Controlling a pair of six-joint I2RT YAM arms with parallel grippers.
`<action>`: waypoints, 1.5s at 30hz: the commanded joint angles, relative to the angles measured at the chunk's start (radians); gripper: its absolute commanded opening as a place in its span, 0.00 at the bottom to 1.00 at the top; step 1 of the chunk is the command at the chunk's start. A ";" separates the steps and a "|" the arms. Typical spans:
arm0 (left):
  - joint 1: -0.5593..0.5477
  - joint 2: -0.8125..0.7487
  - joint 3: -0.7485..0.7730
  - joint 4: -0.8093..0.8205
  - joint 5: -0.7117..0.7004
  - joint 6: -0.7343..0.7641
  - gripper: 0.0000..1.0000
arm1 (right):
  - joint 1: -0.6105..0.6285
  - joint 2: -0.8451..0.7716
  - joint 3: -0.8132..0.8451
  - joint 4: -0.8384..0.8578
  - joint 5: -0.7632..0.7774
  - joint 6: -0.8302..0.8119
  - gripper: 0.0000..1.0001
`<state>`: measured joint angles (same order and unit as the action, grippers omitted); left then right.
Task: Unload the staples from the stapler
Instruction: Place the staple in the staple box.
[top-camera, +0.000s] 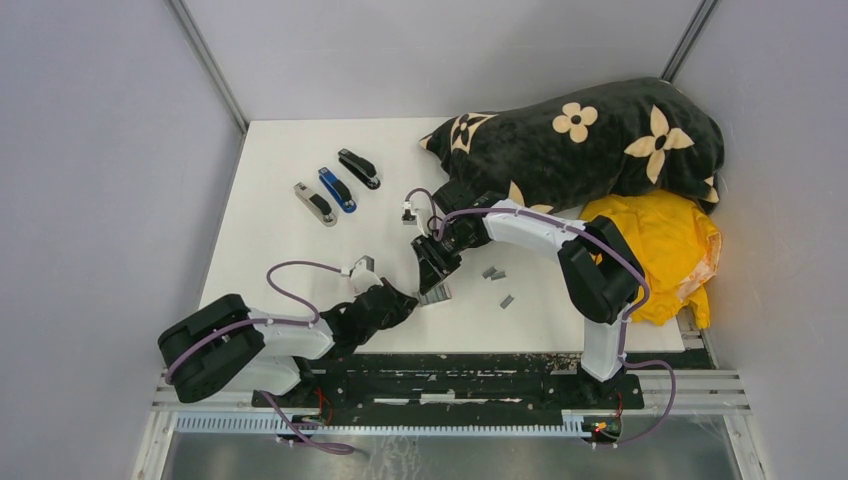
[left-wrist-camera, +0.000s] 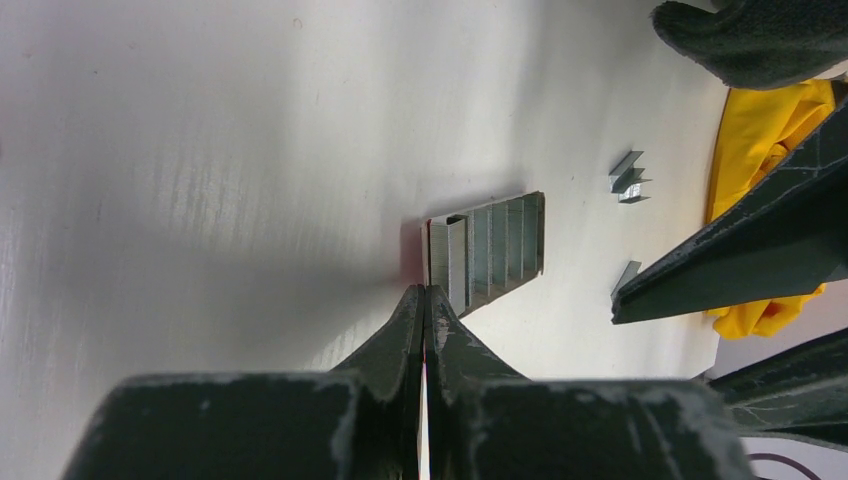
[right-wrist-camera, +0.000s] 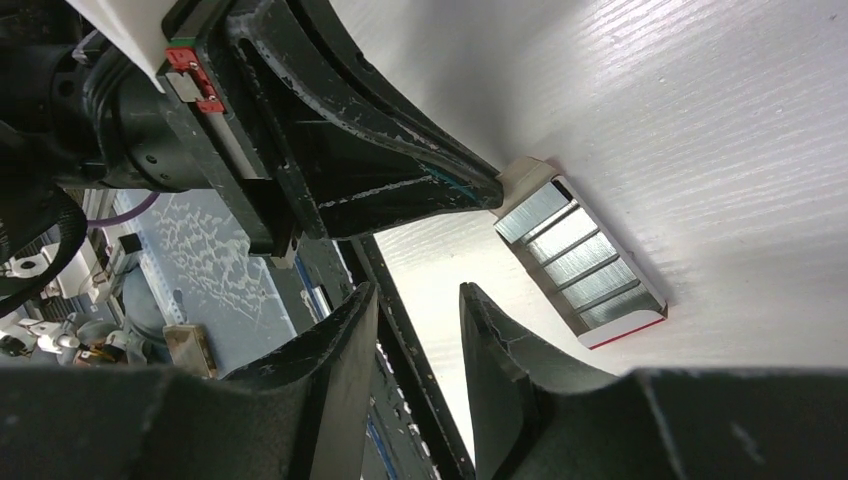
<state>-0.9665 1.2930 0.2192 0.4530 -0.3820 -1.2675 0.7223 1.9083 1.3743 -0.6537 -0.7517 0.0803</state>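
Note:
Three staplers lie at the table's back left: a silver one (top-camera: 317, 204), a blue one (top-camera: 338, 190) and a black one (top-camera: 359, 168). Neither gripper is near them. A small white-and-red box (top-camera: 436, 294) (left-wrist-camera: 487, 250) (right-wrist-camera: 580, 255) lies open with grey strips of staples side by side in it. My left gripper (top-camera: 408, 299) (left-wrist-camera: 425, 292) is shut, pinching the thin end edge of that box. My right gripper (top-camera: 437, 264) (right-wrist-camera: 420, 295) hovers just behind the box, open, nothing between its fingers. Loose staples (top-camera: 494, 272) (left-wrist-camera: 628, 178) lie on the table to the right, with another strip (top-camera: 507, 300) (left-wrist-camera: 625, 275) nearer.
A black blanket with cream flowers (top-camera: 590, 140) is heaped at the back right. A yellow cloth (top-camera: 660, 250) (left-wrist-camera: 760, 140) lies below it over the table's right edge. The arms' black base rail (top-camera: 450, 375) runs along the near edge.

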 joint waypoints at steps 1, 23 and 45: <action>-0.007 0.026 -0.016 0.089 -0.011 -0.022 0.03 | -0.003 -0.029 -0.005 0.017 -0.032 -0.007 0.42; -0.036 0.111 -0.032 0.234 0.003 -0.012 0.03 | 0.072 0.041 0.024 -0.001 0.219 0.027 0.36; -0.063 0.126 -0.038 0.263 -0.029 -0.025 0.03 | 0.104 0.069 0.020 0.013 0.337 0.085 0.34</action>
<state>-1.0191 1.4139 0.1894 0.6582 -0.3737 -1.2675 0.8230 1.9755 1.3705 -0.6624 -0.4400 0.1390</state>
